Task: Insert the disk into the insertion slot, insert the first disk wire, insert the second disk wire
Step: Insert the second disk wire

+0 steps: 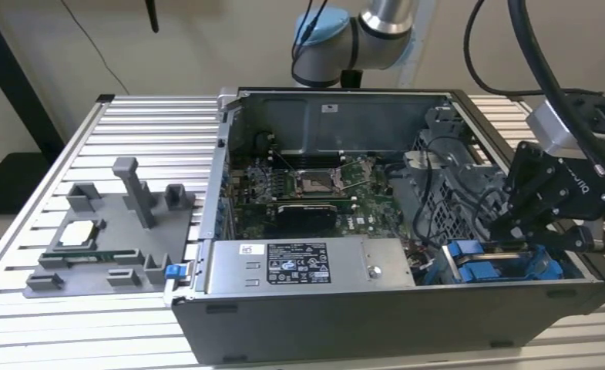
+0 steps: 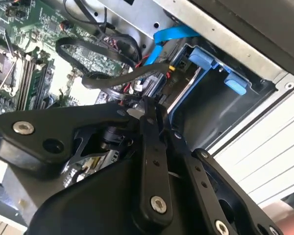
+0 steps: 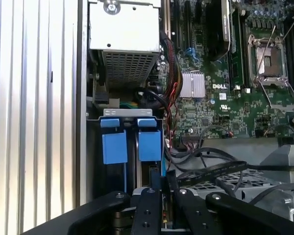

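My black gripper [image 1: 518, 235] reaches down into the open computer case at the exterior view's right, over the insertion slot [image 1: 492, 266] with its blue rails. In the second wrist view the fingers [image 2: 152, 147] meet at a point, shut, with nothing visible between them, and the gripper [image 2: 146, 102] is just short of the disk [image 2: 183, 92], whose silver edge lies inside the blue-framed bay. A black flat wire [image 2: 112, 76] and a blue wire [image 2: 169, 36] run to the disk's end just beyond the tips. In the first wrist view the gripper [image 3: 159, 188] is beside the slot's blue tabs [image 3: 114, 146] and the black wire [image 3: 210, 171].
A grey power-supply box [image 1: 302, 266] with a white sticker fills the case's front. The motherboard with its processor socket [image 1: 313, 181] lies behind it. A perforated metal cage [image 3: 125, 63] adjoins the slot. A grey fixture tray [image 1: 107, 231] rests on the slatted table [image 1: 148, 131] at the exterior view's left.
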`<state>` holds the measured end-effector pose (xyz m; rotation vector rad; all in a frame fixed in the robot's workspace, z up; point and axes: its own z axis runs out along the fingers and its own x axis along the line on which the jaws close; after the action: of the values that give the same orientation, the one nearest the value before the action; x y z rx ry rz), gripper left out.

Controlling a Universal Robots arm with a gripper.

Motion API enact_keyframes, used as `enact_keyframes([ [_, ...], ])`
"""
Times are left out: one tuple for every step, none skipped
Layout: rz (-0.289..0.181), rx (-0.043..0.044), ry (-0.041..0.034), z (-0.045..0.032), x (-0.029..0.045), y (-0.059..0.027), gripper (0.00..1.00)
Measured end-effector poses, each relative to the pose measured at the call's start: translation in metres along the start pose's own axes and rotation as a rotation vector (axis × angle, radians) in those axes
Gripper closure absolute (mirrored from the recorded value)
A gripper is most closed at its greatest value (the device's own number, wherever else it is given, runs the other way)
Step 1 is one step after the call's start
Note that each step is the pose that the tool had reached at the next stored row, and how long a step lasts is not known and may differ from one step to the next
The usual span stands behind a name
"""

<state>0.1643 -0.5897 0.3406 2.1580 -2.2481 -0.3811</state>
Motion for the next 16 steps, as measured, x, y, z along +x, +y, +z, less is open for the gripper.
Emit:
enact_keyframes([
  [0.001,-0.0086,0.0001,0.0001,0.0,-0.0021,1.0],
  [0.003,-0.0181,0.0004,0.0002,0.0,-0.0039,1.0],
  [0.005,-0.0305,0.0008,0.0002,-0.0001,-0.0054,1.0],
  [0.007,-0.0433,0.0011,0.0001,-0.0001,-0.0068,1.0],
  [0.009,-0.0546,0.0015,-0.0001,-0.0002,-0.0085,1.0],
  [0.01,-0.0627,0.0017,-0.0004,-0.0003,-0.0105,1.0],
  [0.011,-0.0687,0.0019,-0.0008,-0.0005,-0.0128,1.0],
  [0.011,-0.07,0.0019,-0.001,-0.0005,-0.0142,1.0],
  [0.011,-0.0704,0.0021,-0.0012,-0.0006,-0.0151,1.0],
  [0.011,-0.0705,0.0021,-0.0012,-0.0006,-0.0152,1.0],
  [0.011,-0.0705,0.002,-0.0012,-0.0006,-0.0152,1.0],
  [0.011,-0.0705,0.002,-0.0012,-0.0006,-0.0152,1.0],
  [0.011,-0.0705,0.002,-0.0012,-0.0006,-0.0153,1.0],
  [0.011,-0.0705,0.002,-0.0012,-0.0006,-0.0154,1.0],
  [0.011,-0.0705,0.002,-0.0012,-0.0006,-0.0154,1.0],
  [0.011,-0.0705,0.002,-0.0012,-0.0006,-0.0155,1.0],
])
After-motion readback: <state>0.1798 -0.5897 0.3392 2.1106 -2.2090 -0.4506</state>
